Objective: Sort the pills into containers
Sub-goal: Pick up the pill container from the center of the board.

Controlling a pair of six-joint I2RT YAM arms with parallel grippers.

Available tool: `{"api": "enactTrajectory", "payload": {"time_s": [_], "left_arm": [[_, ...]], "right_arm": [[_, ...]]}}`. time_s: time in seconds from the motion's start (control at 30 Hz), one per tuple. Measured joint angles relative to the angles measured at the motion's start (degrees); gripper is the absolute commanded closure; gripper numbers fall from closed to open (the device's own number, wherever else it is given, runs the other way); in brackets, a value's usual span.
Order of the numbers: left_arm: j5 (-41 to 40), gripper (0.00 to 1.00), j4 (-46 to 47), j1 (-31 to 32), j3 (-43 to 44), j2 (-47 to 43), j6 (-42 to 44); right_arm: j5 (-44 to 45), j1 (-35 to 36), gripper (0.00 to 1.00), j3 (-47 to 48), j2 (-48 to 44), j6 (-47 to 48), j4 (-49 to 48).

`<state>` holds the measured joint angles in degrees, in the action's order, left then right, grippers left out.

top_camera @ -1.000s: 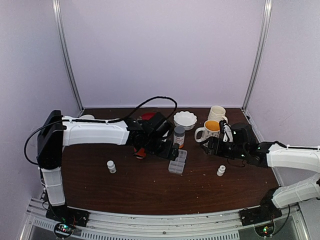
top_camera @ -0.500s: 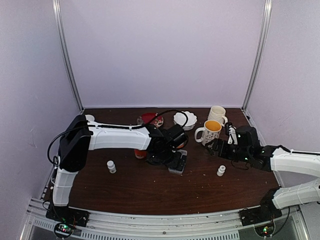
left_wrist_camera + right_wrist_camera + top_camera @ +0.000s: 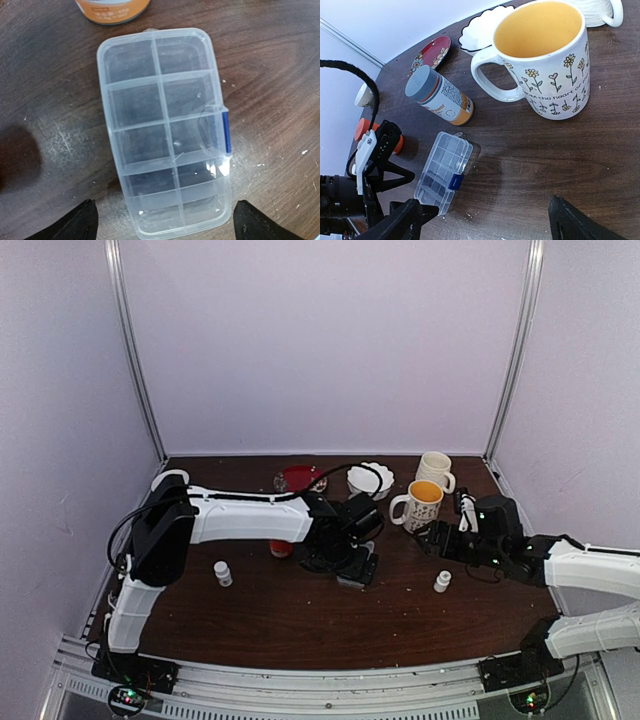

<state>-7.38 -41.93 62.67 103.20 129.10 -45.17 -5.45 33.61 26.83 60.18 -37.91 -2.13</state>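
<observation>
Top cam sits high behind the arm bases [image 3: 135,672], angled down and forward, far enough back to take in the whole tabletop [image 3: 300,625] up to the back wall [image 3: 320,340]. Left wrist cam looks straight down, close on the organiser box [image 3: 165,130], which nearly fills its frame. Right wrist cam sits low and oblique, flowered mug [image 3: 545,65] close in front; it shares the box with the left wrist view, the mug with the top view

My pincer [image 3: 485,207]: jaws spread wide, black tips low in view.
Clear plastic organiser box [image 3: 443,171]: flat on the dark wooden surface [image 3: 545,150], ahead of me.
Grey-capped amber bottle [image 3: 439,97]: just beyond the box.
Flowered white mug [image 3: 545,62]: upright, right of the bottle.
</observation>
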Motion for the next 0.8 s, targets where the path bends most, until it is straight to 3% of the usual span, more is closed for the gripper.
{"api": "enactTrajectory", "payload": {"time_s": [0.4, 0.63, 0.8], "left_arm": [[-3.6, 0.03, -6.6, 1.5, 7.7, 5.4, -0.5], [-5.4, 0.24, -8.8, 1.6, 7.7, 5.9, -1.3], [-5.9, 0.31, -9.2, 1.6, 7.7, 5.9, -1.2]], "right_arm": [[0.3, -0.2, 0.09, -0.2, -0.7, 0.0, 0.2], [0.4, -0.3, 0.09, -0.2, -0.9, 0.0, 0.3], [0.4, -0.3, 0.1, -0.2, -1.1, 0.0, 0.4]]}}
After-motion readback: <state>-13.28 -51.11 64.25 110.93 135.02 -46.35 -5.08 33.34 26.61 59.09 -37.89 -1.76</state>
